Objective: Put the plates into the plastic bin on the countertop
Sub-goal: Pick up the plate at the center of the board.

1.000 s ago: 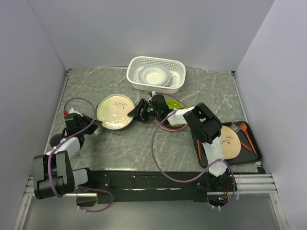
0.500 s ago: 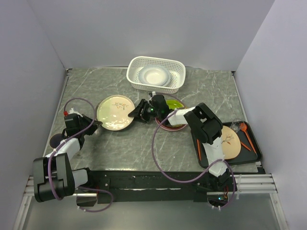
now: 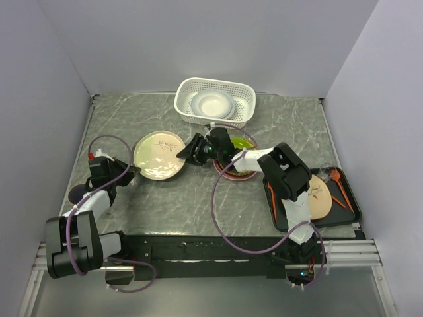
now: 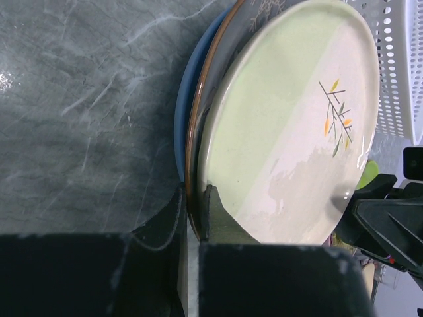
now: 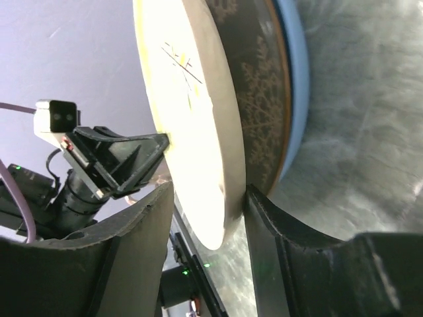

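The dark marbled desk carries the plastic bin at its far middle, with a white plate lying inside. Left of centre, the cream plate tops a brown plate and a blue plate. The left gripper is pinched tight on the near-left rim, apparently the cream plate's. The right gripper stands part-open astride that plate's opposite rim.

Left claw pinched shut, right claw half-open, right arm stretched leftward.
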